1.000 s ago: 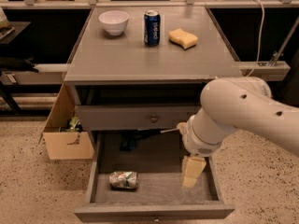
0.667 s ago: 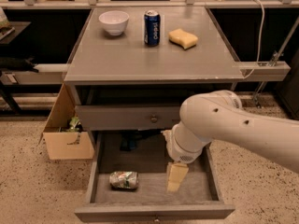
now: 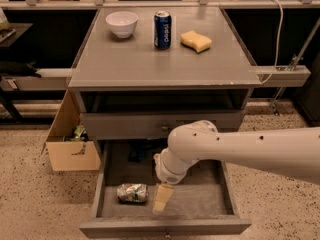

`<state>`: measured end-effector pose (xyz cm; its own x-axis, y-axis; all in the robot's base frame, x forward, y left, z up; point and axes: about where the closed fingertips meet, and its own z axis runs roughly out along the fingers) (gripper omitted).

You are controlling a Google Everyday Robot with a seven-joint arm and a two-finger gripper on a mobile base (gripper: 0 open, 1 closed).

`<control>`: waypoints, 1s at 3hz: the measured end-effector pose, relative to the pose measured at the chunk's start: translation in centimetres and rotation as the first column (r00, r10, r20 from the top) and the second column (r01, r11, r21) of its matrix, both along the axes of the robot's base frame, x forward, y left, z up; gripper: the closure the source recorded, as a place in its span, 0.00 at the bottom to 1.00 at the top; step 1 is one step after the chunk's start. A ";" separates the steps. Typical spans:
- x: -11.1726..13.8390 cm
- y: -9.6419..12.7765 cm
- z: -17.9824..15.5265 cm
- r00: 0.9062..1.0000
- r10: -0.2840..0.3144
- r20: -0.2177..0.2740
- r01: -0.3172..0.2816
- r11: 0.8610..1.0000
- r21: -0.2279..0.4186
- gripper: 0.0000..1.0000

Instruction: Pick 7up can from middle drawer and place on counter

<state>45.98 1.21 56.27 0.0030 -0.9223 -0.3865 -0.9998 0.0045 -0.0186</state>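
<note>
At far left, an open cardboard box [image 3: 70,145] sits on the speckled floor against the grey cabinet. Above it, a white bowl [image 3: 122,23] stands at the back left of the counter [image 3: 150,66]. In the open middle drawer [image 3: 200,204], the dented 7up can [image 3: 132,193] lies on its side toward the tray's left end, free of any grasp. The robot's gripper [image 3: 162,199] hangs just to the can's right, low over the drawer floor and pointing down. It appears to be beside the can rather than around it, and from this angle it cannot be told whether the gripper is spread or pressed together. Directly above, the shut drawer front with its brass knob [image 3: 165,127] separates the tray from the counter. There, a dark blue Pepsi can [image 3: 162,22] stands upright near the back middle, with a yellow sponge [image 3: 195,40] just to its right. The robot's white arm [image 3: 250,151] stretches in from the right edge, crossing over the drawer's right half. A pale cable [image 3: 278,34] trails off the counter's far right corner. The drawer is already open and the gripper is in position near the target. The grasp, the lift out of the tray and the placement on the counter all appear to remain, with open space at the counter's front for the can.
</note>
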 end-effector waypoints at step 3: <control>3.3 1.4 -5.6 1.000 -0.007 0.023 0.007 1.000 0.013 0.00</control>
